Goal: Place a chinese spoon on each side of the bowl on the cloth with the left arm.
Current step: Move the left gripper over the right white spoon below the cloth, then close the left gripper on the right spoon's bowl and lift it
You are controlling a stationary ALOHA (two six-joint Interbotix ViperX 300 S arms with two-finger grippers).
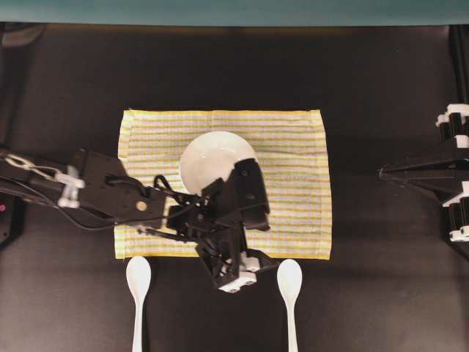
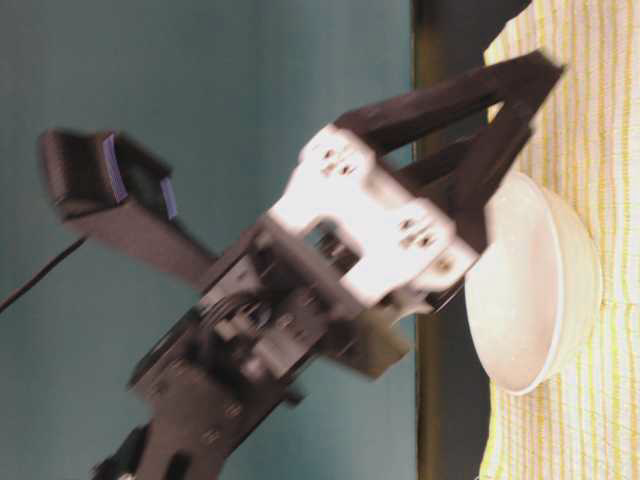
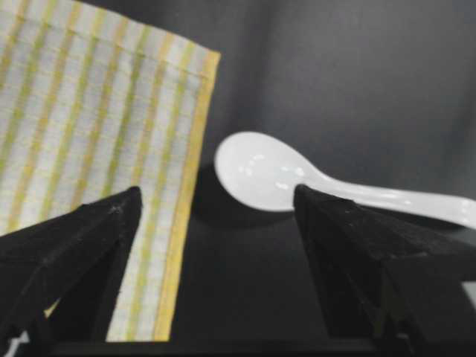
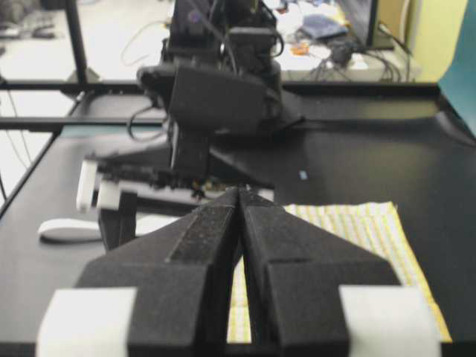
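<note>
The white bowl (image 1: 212, 158) (image 2: 535, 300) sits on the yellow-striped cloth (image 1: 293, 147) (image 3: 89, 111), just behind its middle. Two white chinese spoons lie on the black table just past the cloth's front edge, handles pointing away from it: one (image 1: 138, 282) at the left, one (image 1: 289, 282) (image 3: 260, 171) at the right. My left gripper (image 1: 268, 239) (image 3: 217, 195) hangs open, tilted down over that front edge beside the right spoon's scoop. One finger is over the cloth, the other in front of the spoon's neck, and nothing is between them. My right gripper (image 1: 385, 174) (image 4: 239, 192) is shut and empty.
The left arm (image 1: 110, 194) reaches in from the left across the cloth's front left corner. The right arm rests at the table's right edge, apart from the cloth. Bare black table (image 1: 220, 66) surrounds the cloth. A teal wall runs along the back.
</note>
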